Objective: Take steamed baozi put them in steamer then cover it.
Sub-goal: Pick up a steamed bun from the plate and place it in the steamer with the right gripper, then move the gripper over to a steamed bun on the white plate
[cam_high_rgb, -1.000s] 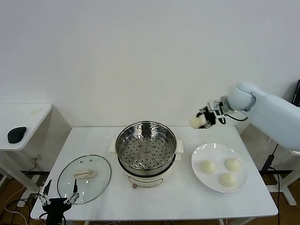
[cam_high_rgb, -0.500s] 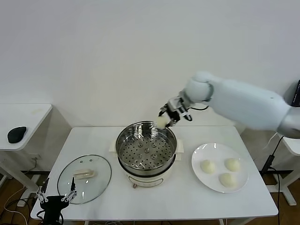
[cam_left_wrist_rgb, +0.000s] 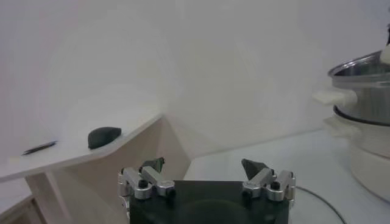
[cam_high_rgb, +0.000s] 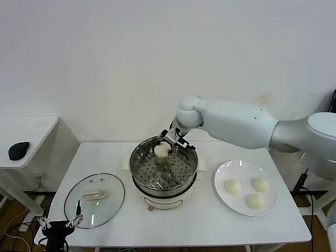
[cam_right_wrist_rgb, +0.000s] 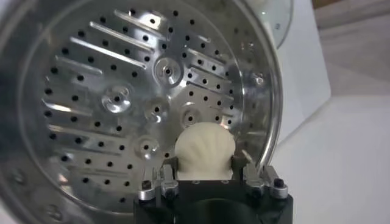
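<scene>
The right arm is swinging in: a couple of seconds ago its gripper was out over the plate side of the table, and now the right gripper is hanging just over the steamer, inside the far rim. It is carrying a bun with it, the fingers clenched on the dough from both sides. The right wrist view is showing it best: the bun is sitting between the jaws, above the perforated floor and not yet touching it, as far as I can judge. So the transfer is nearly made; what is left for this one looks like a short drop and a release.

Three more buns are waiting on the plate, well to the right of the steamer. That means the task is only getting started, with the basket otherwise bare.

The right arm is reaching across from the right, elbow high, wrist angled down toward the near side. The left gripper is parked in the air at the table's front-left corner, its fingers spread wide and holding nothing, just beside the lid, which is lying flat on the table left of the steamer.
</scene>
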Controlling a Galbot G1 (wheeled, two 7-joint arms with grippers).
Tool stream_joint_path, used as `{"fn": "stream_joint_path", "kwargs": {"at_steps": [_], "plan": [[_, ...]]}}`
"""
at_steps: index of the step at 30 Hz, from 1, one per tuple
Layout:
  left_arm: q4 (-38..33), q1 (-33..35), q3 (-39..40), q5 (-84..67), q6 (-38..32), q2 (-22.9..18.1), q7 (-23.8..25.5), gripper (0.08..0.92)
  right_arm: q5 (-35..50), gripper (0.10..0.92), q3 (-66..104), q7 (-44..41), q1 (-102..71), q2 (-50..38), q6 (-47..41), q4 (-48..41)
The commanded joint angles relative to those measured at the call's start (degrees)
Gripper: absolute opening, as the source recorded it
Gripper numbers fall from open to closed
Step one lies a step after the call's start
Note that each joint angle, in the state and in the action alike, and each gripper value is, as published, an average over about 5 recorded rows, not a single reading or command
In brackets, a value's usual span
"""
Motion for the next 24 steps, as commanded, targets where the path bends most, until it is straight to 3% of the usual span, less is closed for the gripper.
{"fn": "stream_joint_path", "kwargs": {"at_steps": [1, 10, 15, 19, 24], "plan": [[0.1, -0.1, -0.1, 0.0, 0.0, -0.1, 0.0, 0.823, -8.7, 0.552, -0.7, 1.7, -1.9, 3.2, 8.0, -5.3], [0.1, -0.1, 0.0, 0.2, 0.0, -0.3, 0.0, 0.823, -10.6, 0.589, 0.6, 3.3, -3.7, 3.0, 9.3, -6.9], [-0.1, 0.1, -0.1, 0.4, 0.0, -0.3, 0.0, 0.823, -5.2, 0.692, 2.1, 2.2, -1.9, 1.8, 6.6, -4.9], [-0.5, 0.2, -0.3, 0.3, 0.0, -0.3, 0.1, 0.823, 6.6, 0.790, 2.3, -3.8, 2.4, -1.8, -5.7, 1.8], [-0.8, 0.1, -0.5, 0.2, 0.0, -0.3, 0.1, 0.823, 17.6, 0.821, 3.0, -9.2, 7.2, -8.8, -23.8, 12.0]]}}
